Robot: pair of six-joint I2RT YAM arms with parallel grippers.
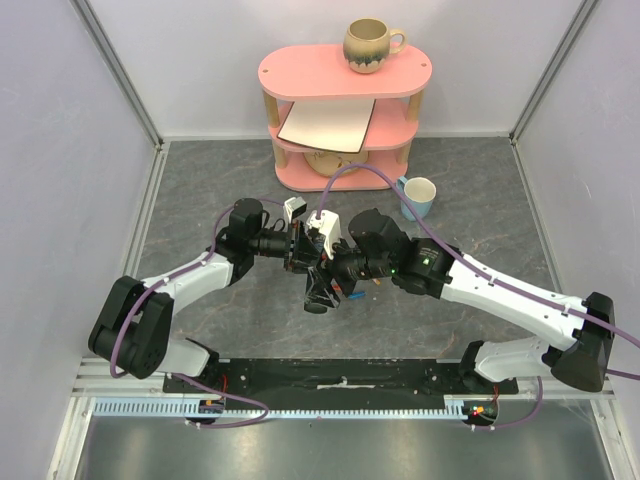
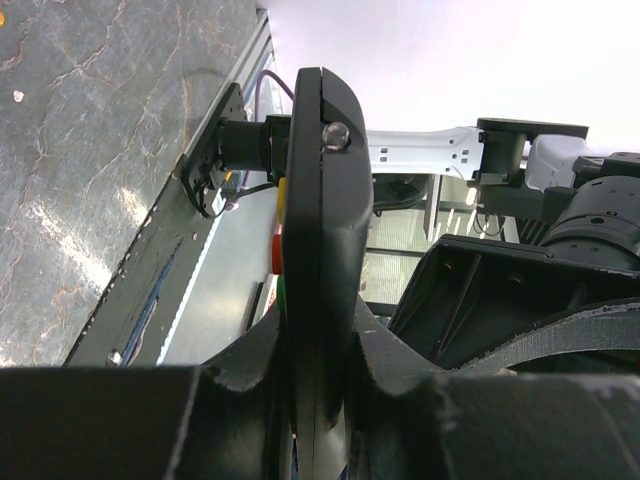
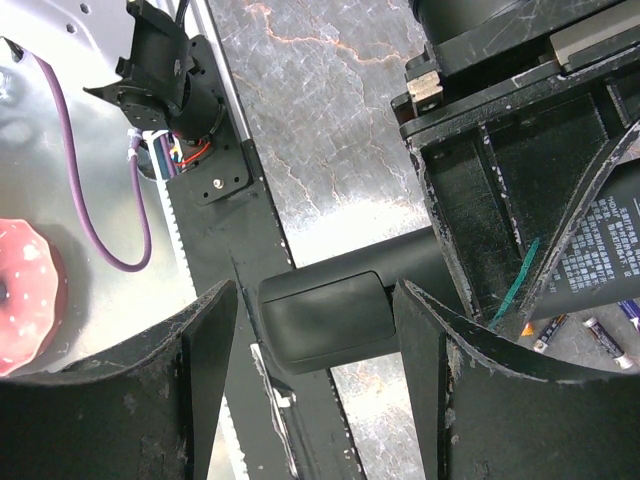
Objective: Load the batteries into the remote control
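Note:
The black remote control is held on edge in my left gripper, which is shut on its lower part; yellow, red and green buttons show on its left side. In the top view the remote hangs above the table's middle between both grippers. My right gripper is open, its fingers standing either side of the remote's rounded end. Small batteries lie on the table at the lower right of the right wrist view, and they also show in the top view.
A pink three-tier shelf stands at the back with a mug on top and a white board inside. A light blue cup stands to its right. The black base rail runs along the near edge.

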